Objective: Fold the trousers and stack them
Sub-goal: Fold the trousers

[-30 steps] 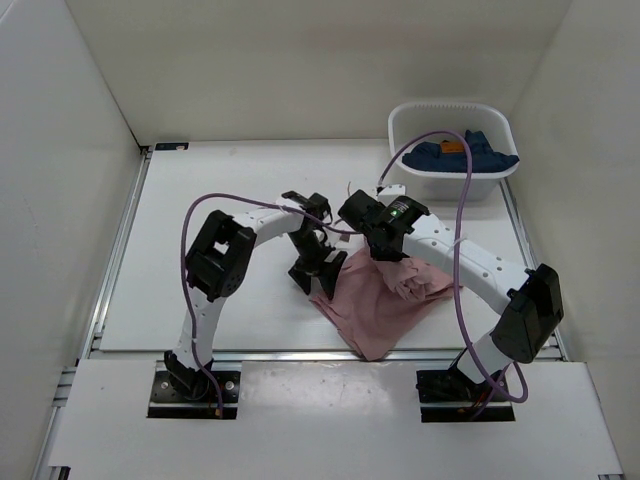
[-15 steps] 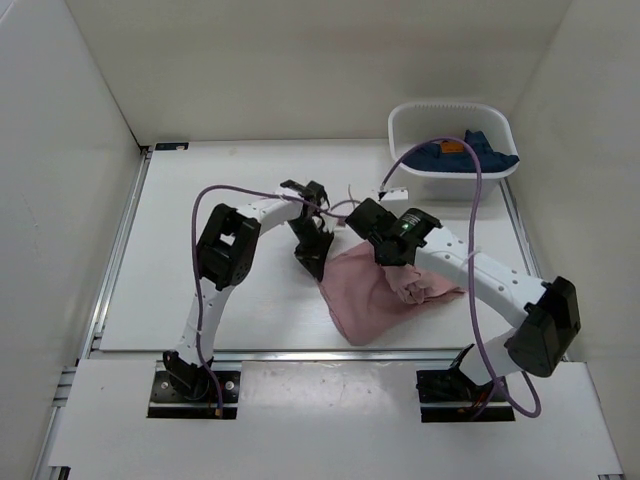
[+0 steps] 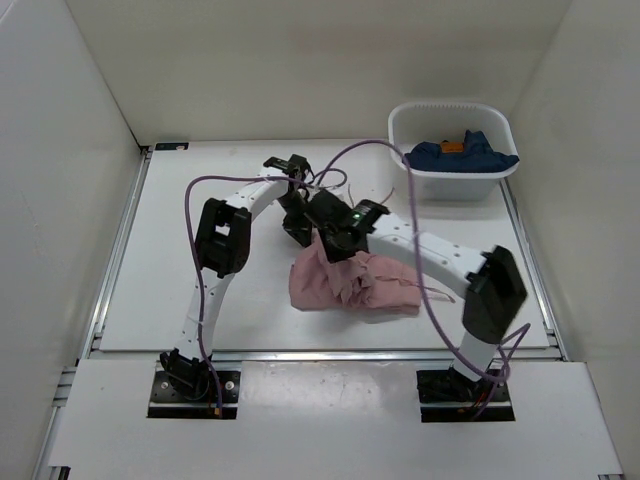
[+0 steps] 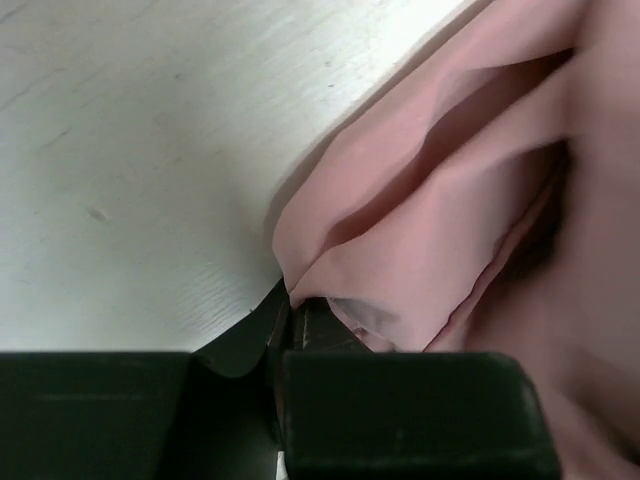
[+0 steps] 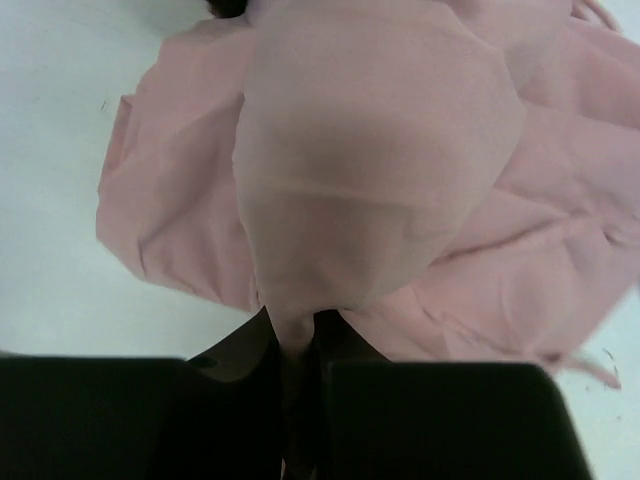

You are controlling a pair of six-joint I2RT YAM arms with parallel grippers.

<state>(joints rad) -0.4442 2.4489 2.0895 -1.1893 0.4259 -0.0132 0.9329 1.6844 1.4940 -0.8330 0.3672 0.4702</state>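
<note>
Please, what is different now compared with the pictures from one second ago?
The left pincer moved away from the arm bases and shut on an edge of the trousers. The right pincer, gripping the fabric, swung to the left, dragging the pink heap leftward. The white tub with the dark blue garment stayed in place.

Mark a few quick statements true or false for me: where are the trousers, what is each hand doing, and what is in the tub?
1. The left hand is shut on an edge of the trousers. True.
2. The right hand is open with nothing in it. False: it is shut on the trousers' fabric.
3. The trousers lie in the white tub. False: they lie on the table; the tub holds a dark blue garment.
4. The trousers are bunched up, not neatly folded. True.
</note>
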